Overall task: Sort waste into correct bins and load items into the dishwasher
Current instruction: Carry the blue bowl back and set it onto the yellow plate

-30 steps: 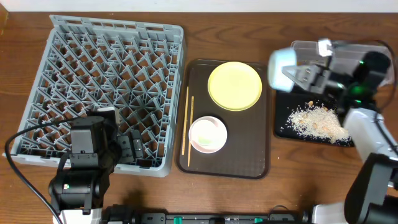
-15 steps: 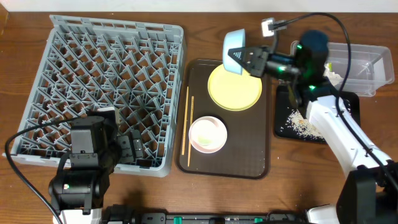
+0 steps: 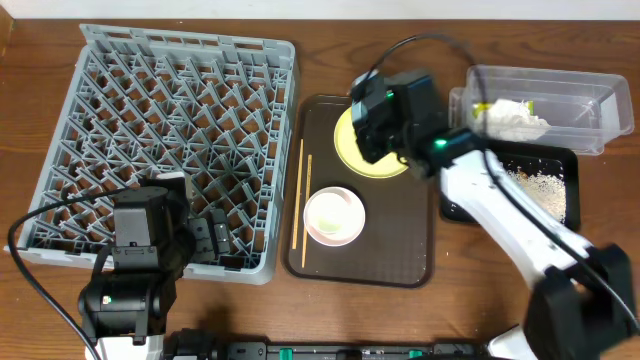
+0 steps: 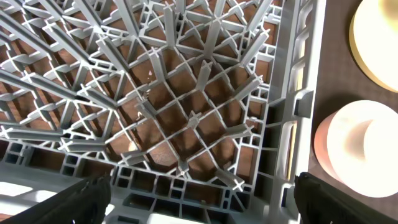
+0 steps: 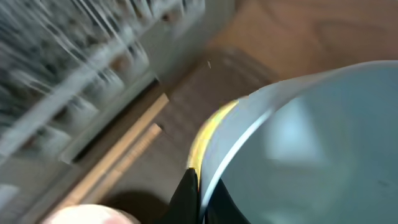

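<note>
One light blue bowl (image 5: 298, 143) clamped in right gripper (image 5: 196, 199), round yellow plate (image 3: 344, 145) beneath. Left gripper (image 4: 202, 193) spread wide.

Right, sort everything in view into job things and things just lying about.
Job: dish rack, yellow plate, white bowl, blue bowl, chopsticks, clear tub, napkin, black tray, crumbs.
Lying about: brown serving tray, table.

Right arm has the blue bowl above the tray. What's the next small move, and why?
Probably lower it to the yellow plate and let go: the right gripper is clamped on the light blue bowl over the yellow plate.
</note>
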### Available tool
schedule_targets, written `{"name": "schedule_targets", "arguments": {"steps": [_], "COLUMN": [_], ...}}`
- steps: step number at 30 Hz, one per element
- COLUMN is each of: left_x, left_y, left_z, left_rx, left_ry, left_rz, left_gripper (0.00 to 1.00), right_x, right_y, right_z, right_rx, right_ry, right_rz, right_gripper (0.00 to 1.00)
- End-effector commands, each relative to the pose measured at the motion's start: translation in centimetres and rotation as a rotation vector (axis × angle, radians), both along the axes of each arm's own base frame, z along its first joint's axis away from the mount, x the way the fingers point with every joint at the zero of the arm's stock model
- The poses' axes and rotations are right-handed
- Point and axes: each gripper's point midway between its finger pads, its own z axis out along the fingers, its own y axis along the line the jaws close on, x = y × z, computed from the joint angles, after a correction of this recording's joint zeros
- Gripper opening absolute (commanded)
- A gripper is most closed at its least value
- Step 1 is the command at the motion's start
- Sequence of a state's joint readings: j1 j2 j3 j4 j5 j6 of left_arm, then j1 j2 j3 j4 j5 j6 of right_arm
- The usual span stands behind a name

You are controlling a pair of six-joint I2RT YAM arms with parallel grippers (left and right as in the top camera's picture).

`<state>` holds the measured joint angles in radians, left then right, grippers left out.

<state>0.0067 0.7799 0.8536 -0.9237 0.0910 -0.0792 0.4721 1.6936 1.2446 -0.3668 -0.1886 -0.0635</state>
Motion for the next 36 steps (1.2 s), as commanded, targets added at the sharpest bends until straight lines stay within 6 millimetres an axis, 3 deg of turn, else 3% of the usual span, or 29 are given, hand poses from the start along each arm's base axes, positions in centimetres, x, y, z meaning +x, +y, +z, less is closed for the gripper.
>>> {"name": "schedule_targets", "arguments": {"steps": [1, 2, 3, 6, 8, 12, 13, 14, 20, 24, 27, 36], "left_x": [0.1, 0.1, 0.1, 0.1, 0.1, 0.1, 0.1, 0.1, 0.1, 0.2, 0.2, 0.1], "left_y": [0.1, 0.1, 0.1, 0.1, 0.1, 0.1, 0.1, 0.1, 0.1, 0.1, 0.1, 0.1], "left_z": [0.7, 0.7, 0.7, 0.7, 0.7, 0.7, 0.7, 0.7, 0.7, 0.7, 0.7, 0.7], "left_rx": [-0.006, -0.006, -0.006, -0.006, -0.006, -0.006, -0.006, -0.006, -0.006, -0.007, -0.007, -0.007], "left_ry": [-0.016, -0.016, -0.017, -0.016, -0.017, -0.017, -0.017, -0.017, -0.017, -0.017, -0.017, -0.017], "left_rz": [0.010, 0.010, 0.010, 0.010, 0.010, 0.010, 0.010, 0.010, 0.010, 0.010, 0.010, 0.010], "left_gripper": [0.94, 0.94, 0.94, 0.95, 0.94, 0.94, 0.94, 0.94, 0.94, 0.94, 0.94, 0.94], "right_x": [1.0, 1.0, 1.0, 0.8, 0.7, 0.8, 0.7, 0.6, -1.1, -3.8, -6.2, -11.2], "right_y": [-0.5, -0.4, -0.3, -0.4, -0.4, -0.1, 0.0, 0.1, 0.1, 0.6, 1.0, 1.9], "right_z": [-4.0, -4.8, -7.0, -9.8, -10.0, -8.8, -8.3, -7.6, -1.0, 1.3, 0.9, -4.2], "right_rx": [-0.158, -0.166, -0.185, -0.212, -0.208, -0.183, -0.175, -0.163, -0.068, 0.022, 0.045, -0.038], "right_ry": [-0.004, 0.011, 0.047, 0.100, 0.111, 0.097, 0.092, 0.089, 0.050, 0.119, 0.223, 0.449], "right_rz": [0.016, 0.019, 0.025, 0.029, 0.017, 0.013, 0.018, 0.025, 0.012, 0.035, 0.061, 0.068], "right_gripper": [0.01, 0.01, 0.01, 0.01, 0.02, 0.14, 0.25, 0.29, 0.36, 0.39, 0.38, 0.36]}}
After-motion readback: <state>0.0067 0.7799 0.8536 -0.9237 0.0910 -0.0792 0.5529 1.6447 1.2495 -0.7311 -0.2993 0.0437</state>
